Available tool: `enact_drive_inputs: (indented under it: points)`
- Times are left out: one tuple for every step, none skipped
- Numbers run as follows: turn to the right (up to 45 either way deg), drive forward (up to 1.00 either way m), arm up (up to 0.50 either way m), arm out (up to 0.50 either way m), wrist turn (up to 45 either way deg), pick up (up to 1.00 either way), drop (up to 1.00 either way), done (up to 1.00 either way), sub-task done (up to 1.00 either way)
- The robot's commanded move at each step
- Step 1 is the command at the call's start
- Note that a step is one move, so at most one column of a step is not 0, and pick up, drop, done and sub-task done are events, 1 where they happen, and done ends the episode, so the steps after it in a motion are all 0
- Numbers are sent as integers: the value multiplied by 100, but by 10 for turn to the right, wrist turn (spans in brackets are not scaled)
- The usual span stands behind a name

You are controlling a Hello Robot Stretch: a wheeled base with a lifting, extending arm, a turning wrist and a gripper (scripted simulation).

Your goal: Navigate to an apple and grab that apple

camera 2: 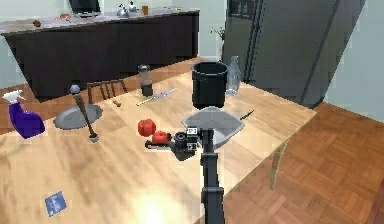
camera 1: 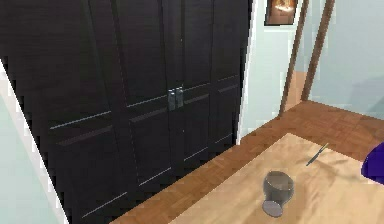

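Note:
Two small round red things, likely apples, lie close together on the wooden table [camera 2: 120, 170]: one [camera 2: 146, 126] farther out and one [camera 2: 161, 136] nearer the arm. The dark arm rises from the bottom edge of the arm side view, and my gripper [camera 2: 160, 146] ends right by the nearer red thing. That red thing rests on the tabletop at the fingers' end, so I cannot tell whether the gripper holds anything or touches it.
Around the gripper stand a grey tray [camera 2: 214, 123], black pot [camera 2: 210, 85], clear bottle [camera 2: 233, 75], dark shaker [camera 2: 145, 80], grey dish [camera 2: 70, 118] and blue spray bottle [camera 2: 22, 118]. Ahead are black double doors [camera 1: 150, 90] and a glass [camera 1: 277, 188] on the table corner.

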Motion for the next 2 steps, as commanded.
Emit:
enact_drive_inputs:
  points:
    - [0, 0, 10, 0, 0, 0, 0, 0, 0]
    - [0, 0, 0, 0, 0, 0, 0, 100, 0]
